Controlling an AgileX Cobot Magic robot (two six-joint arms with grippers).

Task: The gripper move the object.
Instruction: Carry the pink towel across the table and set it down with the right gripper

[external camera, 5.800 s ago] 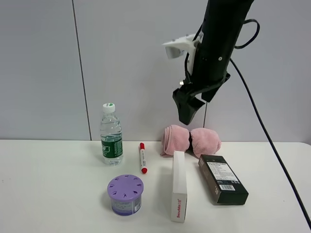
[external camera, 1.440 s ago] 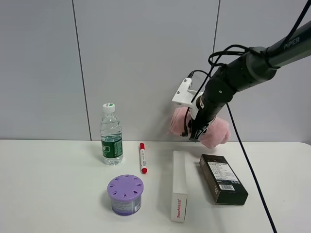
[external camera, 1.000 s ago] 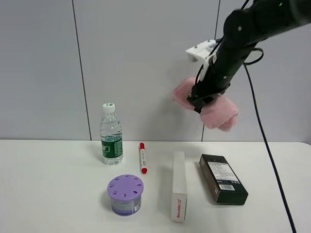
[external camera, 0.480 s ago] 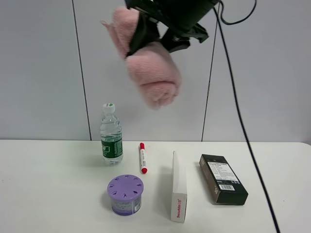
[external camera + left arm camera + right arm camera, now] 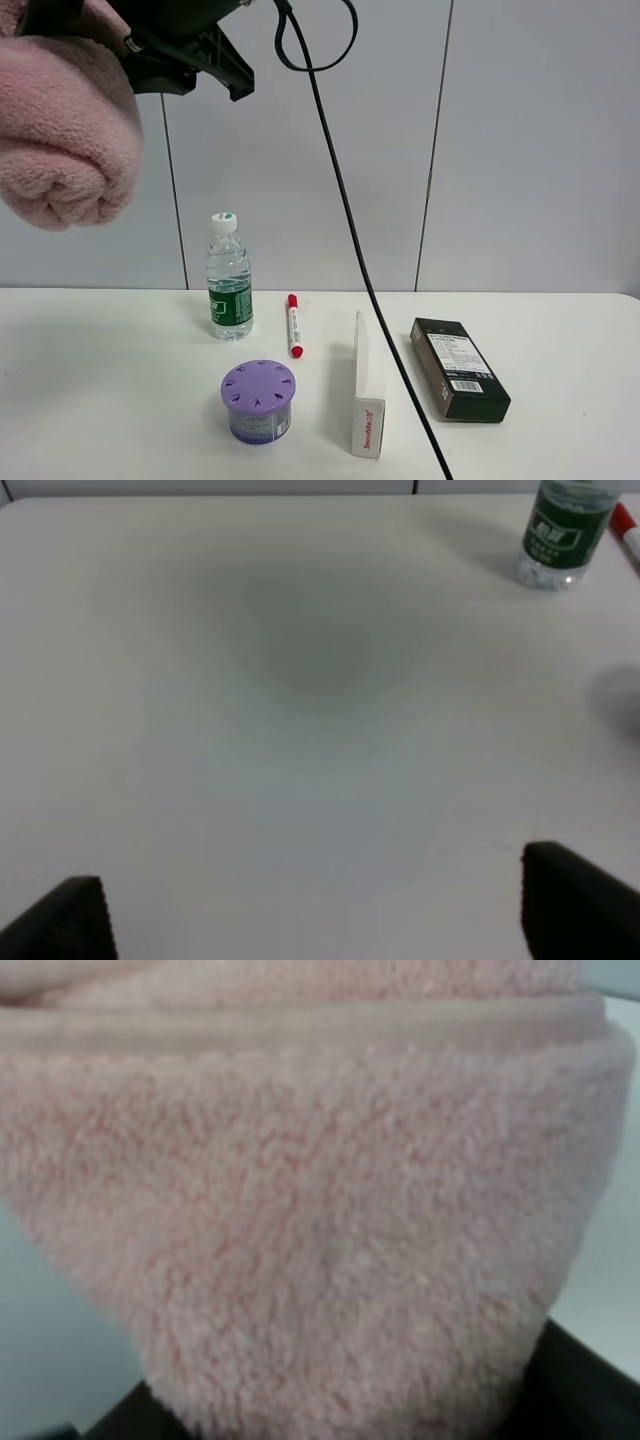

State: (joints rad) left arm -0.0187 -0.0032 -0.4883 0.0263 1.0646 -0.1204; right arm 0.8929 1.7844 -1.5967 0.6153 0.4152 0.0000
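Observation:
The pink fluffy rolled towel point(image 5: 60, 140) hangs high above the table at the far left of the exterior view, close to the camera and cut off by the frame edge. My right gripper point(image 5: 150, 45), a black claw, is shut on it from above, and its arm reaches across from the right. The towel fills the right wrist view point(image 5: 300, 1210), with a black finger point(image 5: 580, 1385) showing at one edge. The black band is hidden. My left gripper point(image 5: 320, 920) is open and empty over bare table, and does not show in the exterior view.
On the white table point(image 5: 100, 400) stand a water bottle point(image 5: 229, 277), a red marker point(image 5: 294, 325), a purple round jar point(image 5: 258, 400), a white box point(image 5: 368, 395) and a black box point(image 5: 459, 381). A black cable point(image 5: 370, 290) hangs across the middle. The bottle also shows in the left wrist view point(image 5: 565, 525).
The right gripper took the towel from the table behind the boxes, lifted it, and has swung it up and leftward across the view, closer to the camera.

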